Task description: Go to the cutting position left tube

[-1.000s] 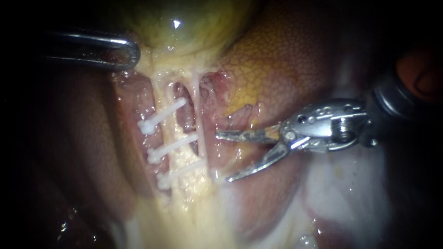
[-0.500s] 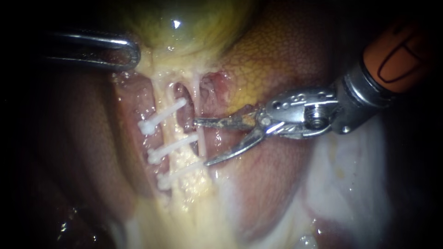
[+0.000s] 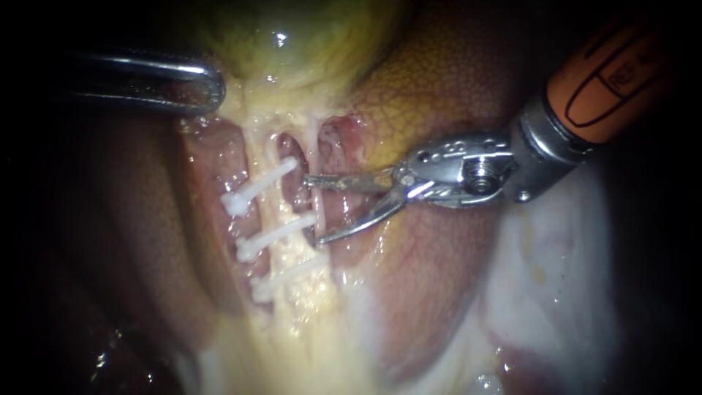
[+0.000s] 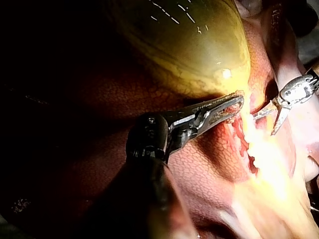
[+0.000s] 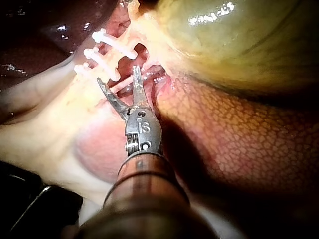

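**Endoscope view.** The gallbladder [image 3: 292, 36] lies at 12 o'clock and the liver [image 3: 439, 95] between 1 and 3 o'clock.

The left instrument [image 3: 210, 88] enters from 10 o'clock. Its end effector is closed on the gallbladder at its neck, apparently to draw it towards 12 o'clock so that the two tubes beneath stand taut and apart.

The left tube [image 3: 269, 197] is the broader pale band just off centre towards 9 o'clock. It carries three white clips [image 3: 274, 234] set across it, and the upper gap between clips seems the likely cutting site.

The right instrument [image 3: 313, 208] enters from 2 o'clock. Its blade-like end effector is open and holds nothing, with the tips pointing to 9 o'clock. The tips reach only the thin right tube [image 3: 316, 146], which lies at or between them; contact cannot be judged.

The left tube is just beyond the tips, so the approach appears unfinished. The risk, by judgement, is closing on the wrong tube.
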Tool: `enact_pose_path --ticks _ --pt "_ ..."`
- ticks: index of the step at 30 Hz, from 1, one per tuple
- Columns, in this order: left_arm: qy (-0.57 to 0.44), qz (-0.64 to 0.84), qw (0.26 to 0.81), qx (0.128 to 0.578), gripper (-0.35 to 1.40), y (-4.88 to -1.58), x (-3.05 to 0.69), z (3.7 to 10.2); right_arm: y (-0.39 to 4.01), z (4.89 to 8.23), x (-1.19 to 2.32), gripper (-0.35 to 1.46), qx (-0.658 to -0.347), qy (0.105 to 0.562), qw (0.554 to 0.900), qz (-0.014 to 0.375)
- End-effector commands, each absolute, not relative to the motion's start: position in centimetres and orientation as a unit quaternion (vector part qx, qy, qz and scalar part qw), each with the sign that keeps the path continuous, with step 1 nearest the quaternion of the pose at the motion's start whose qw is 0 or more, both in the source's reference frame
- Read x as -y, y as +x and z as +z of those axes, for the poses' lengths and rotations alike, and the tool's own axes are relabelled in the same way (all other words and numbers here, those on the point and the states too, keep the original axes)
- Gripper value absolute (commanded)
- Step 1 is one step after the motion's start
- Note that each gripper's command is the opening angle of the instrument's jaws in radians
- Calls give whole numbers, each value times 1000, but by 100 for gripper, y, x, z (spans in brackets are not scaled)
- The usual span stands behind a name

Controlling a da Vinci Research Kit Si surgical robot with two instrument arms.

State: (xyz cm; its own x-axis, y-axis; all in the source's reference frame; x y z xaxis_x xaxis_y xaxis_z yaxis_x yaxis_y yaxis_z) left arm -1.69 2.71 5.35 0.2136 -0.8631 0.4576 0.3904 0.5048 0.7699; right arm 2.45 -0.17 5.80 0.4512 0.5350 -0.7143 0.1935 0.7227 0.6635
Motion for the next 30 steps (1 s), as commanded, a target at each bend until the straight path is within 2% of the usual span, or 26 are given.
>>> enact_pose_path --ticks 1,5,12,21,30 --pt "257 -426 735 460 -35 -169 -271 535 246 582 16 128 -511 358 774 111" --pt "256 -426 736 460 -35 -169 -271 536 250 586 14 128 -513 363 771 105" --pt "257 -426 736 460 -35 -169 -271 537 264 587 12 128 -538 385 745 87" --pt "256 -426 736 460 -35 -169 -271 537 280 585 10 116 -568 416 707 68" --pt "257 -426 736 460 -35 -169 -271 537 297 579 14 104 -580 438 685 49"
